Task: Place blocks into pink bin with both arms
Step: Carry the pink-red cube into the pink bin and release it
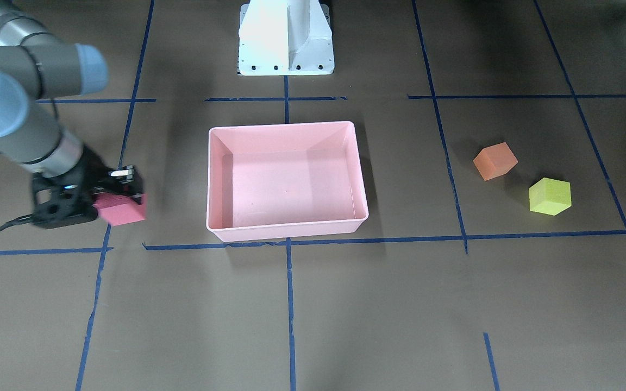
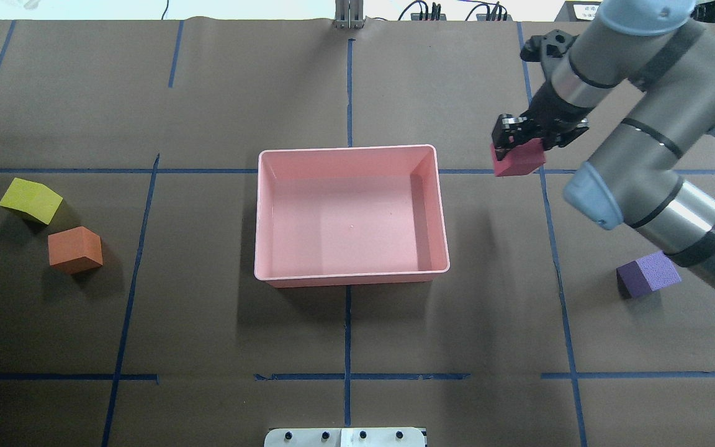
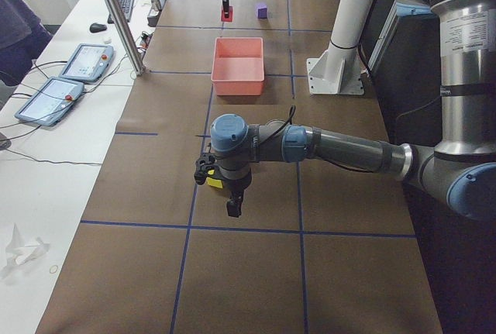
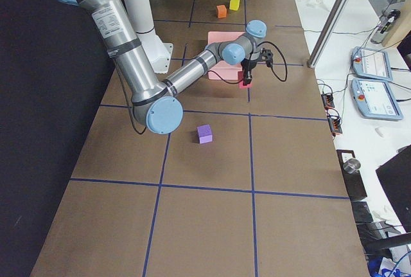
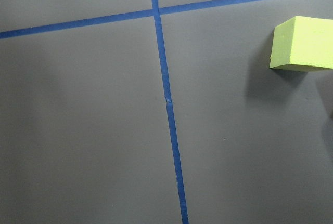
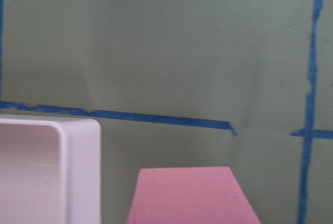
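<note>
Front-facing: right claw (image 1: 124, 191) clamped on the red-pink block (image 1: 121, 212), with the empty pink bin (image 1: 286, 231) near its side. Overhead: carrying step, I judge; next, cross the rim and release. Left-side: I cannot tell the left claw (image 3: 225, 188)'s opening.

A matte brown covering (image 2: 208, 93) spans the table, split into large squares by blue tape lines (image 2: 347, 323). In the exterior left view a white bench (image 3: 54, 194) runs down the frame's left side. It bears two screened handsets (image 3: 87, 61), a keyboard (image 3: 124, 1), a mouse (image 3: 97, 27) and black cables (image 3: 46, 157). A crumpled white scrap (image 3: 22, 247) lies at lower left. A silver post (image 3: 116, 16) stands at upper left. Light is even, shadows soft.
</note>
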Tool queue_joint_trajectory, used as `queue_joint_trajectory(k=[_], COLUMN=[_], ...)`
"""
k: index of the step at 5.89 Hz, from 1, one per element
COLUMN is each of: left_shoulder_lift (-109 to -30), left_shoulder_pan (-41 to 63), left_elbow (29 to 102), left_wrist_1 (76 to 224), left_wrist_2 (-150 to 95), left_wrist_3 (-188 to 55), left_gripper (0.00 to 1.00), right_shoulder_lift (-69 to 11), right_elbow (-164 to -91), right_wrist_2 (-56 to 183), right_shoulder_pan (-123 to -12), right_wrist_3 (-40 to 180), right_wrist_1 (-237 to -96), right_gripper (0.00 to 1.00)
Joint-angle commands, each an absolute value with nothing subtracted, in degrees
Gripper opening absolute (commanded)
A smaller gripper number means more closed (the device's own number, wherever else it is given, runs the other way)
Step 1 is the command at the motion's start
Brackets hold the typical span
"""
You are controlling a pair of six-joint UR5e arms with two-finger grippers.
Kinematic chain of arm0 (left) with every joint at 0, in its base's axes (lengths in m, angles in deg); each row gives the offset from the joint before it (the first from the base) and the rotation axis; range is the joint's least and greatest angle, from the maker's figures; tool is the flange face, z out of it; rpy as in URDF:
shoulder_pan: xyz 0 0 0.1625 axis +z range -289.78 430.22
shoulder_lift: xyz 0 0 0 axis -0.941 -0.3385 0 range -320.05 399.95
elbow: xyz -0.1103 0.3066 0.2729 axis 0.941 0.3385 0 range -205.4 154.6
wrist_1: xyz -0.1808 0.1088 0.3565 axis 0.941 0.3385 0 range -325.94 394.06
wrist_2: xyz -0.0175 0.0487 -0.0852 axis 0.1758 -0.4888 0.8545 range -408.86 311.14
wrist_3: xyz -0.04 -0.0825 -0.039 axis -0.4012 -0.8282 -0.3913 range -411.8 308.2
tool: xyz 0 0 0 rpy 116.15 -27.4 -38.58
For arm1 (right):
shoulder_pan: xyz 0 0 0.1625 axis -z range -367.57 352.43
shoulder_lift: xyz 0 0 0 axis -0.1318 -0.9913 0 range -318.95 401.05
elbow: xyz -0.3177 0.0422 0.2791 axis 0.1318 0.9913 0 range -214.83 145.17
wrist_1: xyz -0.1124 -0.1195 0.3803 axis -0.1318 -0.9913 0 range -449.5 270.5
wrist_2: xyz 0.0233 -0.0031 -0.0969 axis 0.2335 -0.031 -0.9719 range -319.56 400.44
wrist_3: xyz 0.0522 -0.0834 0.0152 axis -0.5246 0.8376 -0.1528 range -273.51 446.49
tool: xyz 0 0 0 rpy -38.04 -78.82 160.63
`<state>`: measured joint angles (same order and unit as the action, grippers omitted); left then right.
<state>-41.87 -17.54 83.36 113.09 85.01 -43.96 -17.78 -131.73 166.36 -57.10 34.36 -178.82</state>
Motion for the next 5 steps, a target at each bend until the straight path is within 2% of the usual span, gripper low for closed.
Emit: queue_joint_trajectory(k=[1, 2, 3, 4, 5], left_shoulder_lift=[-44.32, -44.51, -44.6, -47.47, -48.28], left_shoulder_pan=[-17.32, -17.32, -16.28, -14.44, -7.03], left_elbow=[83.75, 83.49, 82.97, 82.88, 82.09], left_wrist_1=[116.55, 121.54, 122.2, 122.3, 125.08], left_wrist_2=[85.08, 85.08, 85.25, 86.74, 86.32], left_wrist_3=[-44.42, -44.42, -44.6, -51.56, -53.72], left_gripper=[1.0, 1.0, 1.0, 1.0, 1.0], right_shoulder_lift=[-8.91, -5.39, -4.57, -4.65, -4.56], right_elbow=[-131.24, -130.63, -130.28, -130.97, -133.24], right_wrist_2=[157.73, 153.94, 149.81, 149.95, 149.95], right_shoulder_pan=[-47.35, -43.3, -40.82, -40.79, -41.4], right_wrist_3=[17.48, 13.15, 10.76, 11.6, 18.31], right_wrist_1=[-181.59, -183.96, -183.98, -184.51, -190.34], right_gripper=[0.33, 0.45, 0.99, 1.0, 1.0])
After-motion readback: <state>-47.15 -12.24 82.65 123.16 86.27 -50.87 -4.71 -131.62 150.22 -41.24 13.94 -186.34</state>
